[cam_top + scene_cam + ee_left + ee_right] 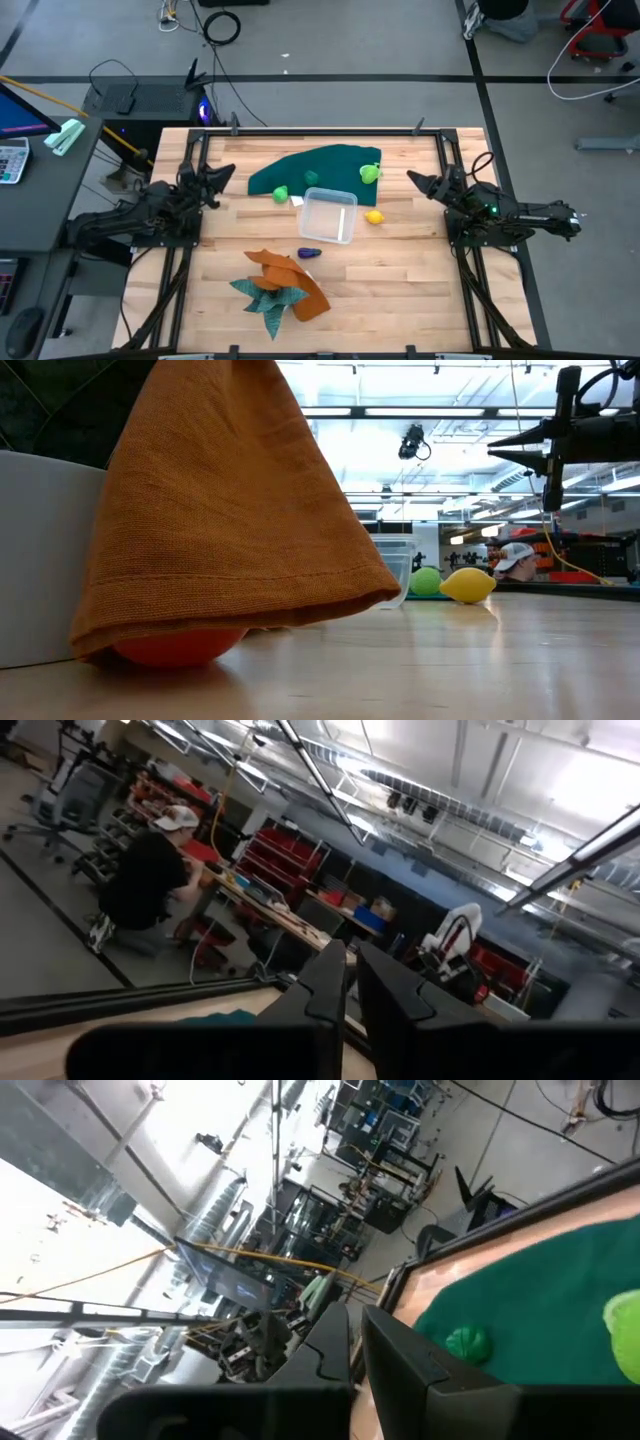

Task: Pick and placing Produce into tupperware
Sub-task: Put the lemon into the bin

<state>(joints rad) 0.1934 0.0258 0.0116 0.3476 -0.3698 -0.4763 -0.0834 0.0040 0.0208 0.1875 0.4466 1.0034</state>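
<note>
The clear tupperware stands mid-table, also in the low view. A green fruit and a light green one lie on the dark green cloth's edge. A yellow lemon lies right of the tub and a purple piece at its near side. A red piece shows under the orange cloth. My left gripper hovers shut by the table's left edge. My right gripper hovers shut near the right edge. Both are raised and far from the produce.
A large dark green cloth lies at the far side. An orange cloth and a plant with teal-green leaves are at the near side. A white object stands close to the low camera. A person sits beyond the table. Bare wood lies left and right of the tub.
</note>
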